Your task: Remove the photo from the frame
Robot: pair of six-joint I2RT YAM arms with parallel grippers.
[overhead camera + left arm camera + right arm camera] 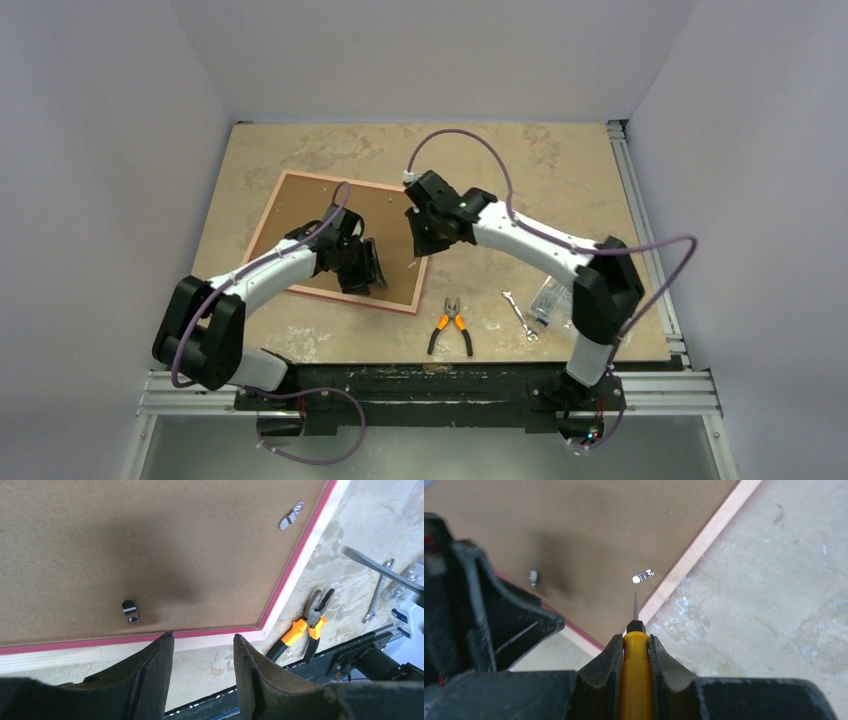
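Since the frame (pixel 300 210) lies face down on the bench (pixel 560 180), its brown backing board uppermost and seated inside the pink-edged border, the task looks to be at an early stage; the photo is nowhere in sight and is presumably under that board; the board has yet to be freed and lifted, and the print drawn out. Over the frame's near edge, close to its near right corner, the left fingers (pixel 150 675) stand parted with nothing between them; ahead of them one metal clip (pixel 130 611) lies on the board, and a second clip (pixel 291 516) sits by the right-hand edge; whether either is turned clear of the border cannot be told. The frame's long axis runs across the bench from left to right, skewed so that its right end sits nearer the arm bases. At that right edge the right fingers (pixel 604 670) are closed on the yellow handle of a screwdriver (pixel 636 680), whose tip points at the second clip, near it but apart; further right, pliers (pixel 450 327) and a wrench (pixel 520 316) lie on the bench.
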